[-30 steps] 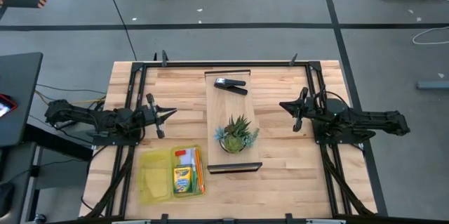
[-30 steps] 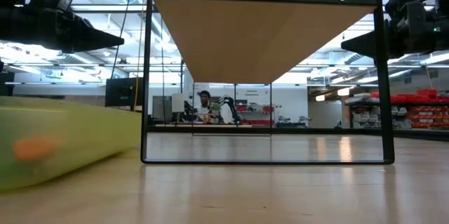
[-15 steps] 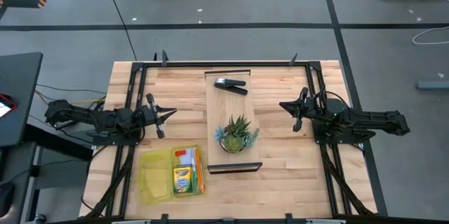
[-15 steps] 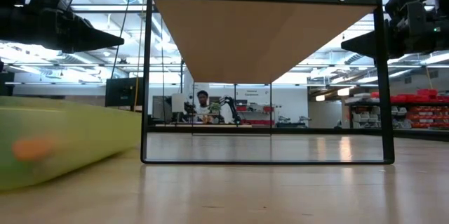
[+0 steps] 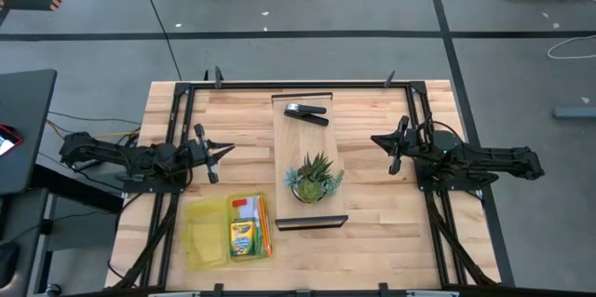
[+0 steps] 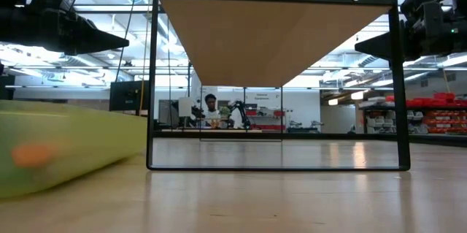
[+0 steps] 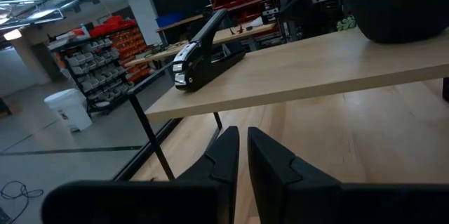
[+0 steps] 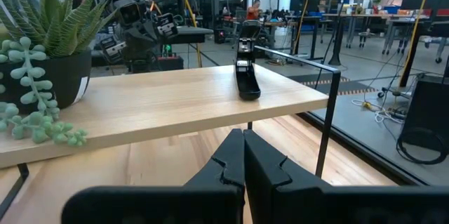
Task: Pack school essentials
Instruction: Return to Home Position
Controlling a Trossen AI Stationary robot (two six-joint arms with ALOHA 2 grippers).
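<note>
A yellow-green see-through pouch [image 5: 209,234] lies flat on the table near its front edge, left of the shelf; it shows as a blur in the low view [image 6: 58,145]. In it lie the yellow-and-green crayon box [image 5: 243,239], thin orange pencils [image 5: 264,227] and a pale piece with a red spot [image 5: 244,208]. The scissors do not show. My left gripper [image 5: 228,151] hovers slightly open and empty over the table's left part, above the pouch's far side. My right gripper [image 5: 374,140] hovers shut and empty at the right of the shelf. Both point at the shelf.
A wooden shelf on a black frame [image 5: 307,162] stands in the table's middle, with a black stapler [image 5: 307,113] at its far end and a spiky green potted plant [image 5: 314,179] at its near end. Black rails [image 5: 182,129] run along both sides of the table.
</note>
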